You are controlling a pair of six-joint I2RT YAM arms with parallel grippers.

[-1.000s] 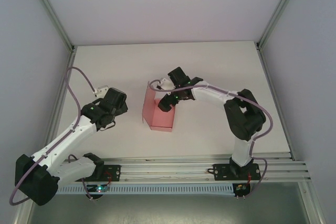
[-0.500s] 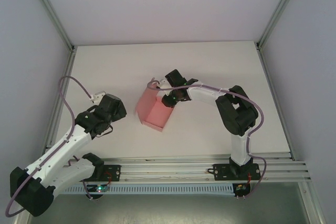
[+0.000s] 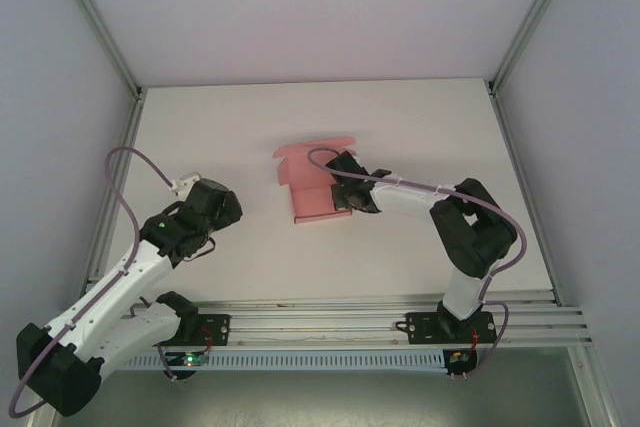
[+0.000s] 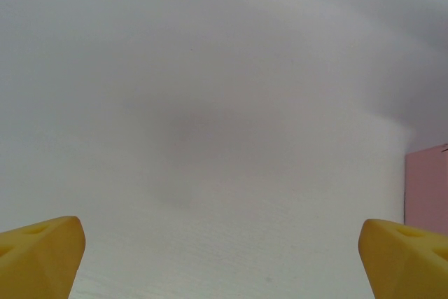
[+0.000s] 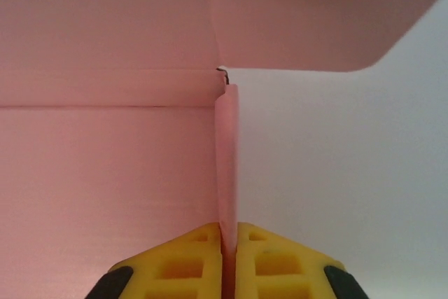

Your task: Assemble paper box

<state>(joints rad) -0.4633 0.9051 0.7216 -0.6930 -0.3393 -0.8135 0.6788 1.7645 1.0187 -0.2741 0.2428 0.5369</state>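
Right pincer (image 5: 229, 246) clamped on a raised wall of the paper box (image 3: 314, 204), left pincer (image 3: 212, 207) wide open (far flap (image 3: 312, 159) lying flat); judged roughly half assembled.

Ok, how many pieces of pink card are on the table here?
1: the paper box, mid-table, one upright panel pinched by the shut right gripper. The open left gripper sits to its left, apart from it. A second sheet underneath could be hidden.
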